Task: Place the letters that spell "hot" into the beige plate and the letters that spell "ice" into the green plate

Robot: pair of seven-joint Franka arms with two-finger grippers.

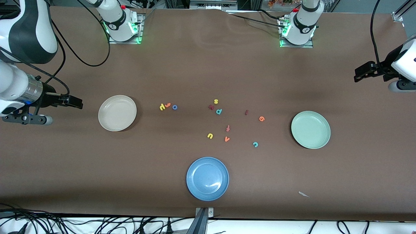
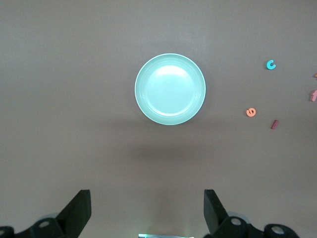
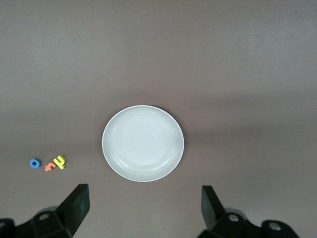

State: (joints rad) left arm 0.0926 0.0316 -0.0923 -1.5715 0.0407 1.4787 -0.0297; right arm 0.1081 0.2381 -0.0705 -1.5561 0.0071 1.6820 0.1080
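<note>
The beige plate (image 1: 117,112) lies toward the right arm's end of the table and the green plate (image 1: 310,129) toward the left arm's end, both with nothing in them. Yellow h (image 1: 162,106), orange t (image 1: 167,104) and blue o (image 1: 175,107) huddle together beside the beige plate. Dark red i (image 1: 246,112), orange e (image 1: 261,119) and teal c (image 1: 255,144) lie scattered closer to the green plate. My right gripper (image 3: 144,196) hangs open high over the table's end by the beige plate. My left gripper (image 2: 147,198) hangs open high by the green plate.
A blue plate (image 1: 207,178) sits nearest the front camera. In the middle lie a yellow s (image 1: 216,101), a dark red letter (image 1: 211,107), a teal p (image 1: 219,111), a red-orange f (image 1: 227,128), a yellow u (image 1: 210,136) and an orange v (image 1: 227,139).
</note>
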